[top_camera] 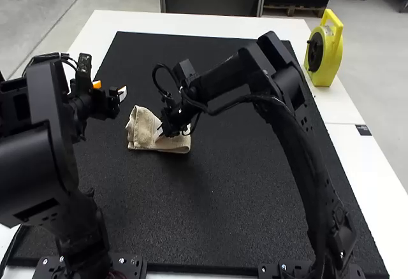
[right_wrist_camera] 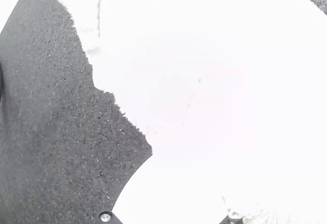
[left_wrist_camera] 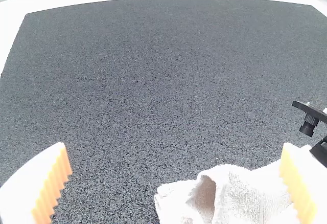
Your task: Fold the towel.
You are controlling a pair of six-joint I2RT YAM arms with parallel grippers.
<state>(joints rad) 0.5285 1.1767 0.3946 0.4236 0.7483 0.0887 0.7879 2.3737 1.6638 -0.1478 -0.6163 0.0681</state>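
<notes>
- the beige towel (top_camera: 141,126) lies on the black mat (top_camera: 223,196), between the two arms, crumpled into a small, partly folded heap.
- one end of it rises in a loose hump, and from the left wrist view i can see a hollow opening under a raised edge.
- the left gripper (top_camera: 109,89) is just beside the towel, its two fingers wide apart with nothing between them.
- the right arm reaches across the middle, and the right gripper (top_camera: 172,132) is down at the towel; it's shut, but i can't tell whether it's clamped on the cloth.
- a yellow reel (top_camera: 335,50) with a dark round centre stands on the white table (top_camera: 344,104), well apart from the towel.
</notes>
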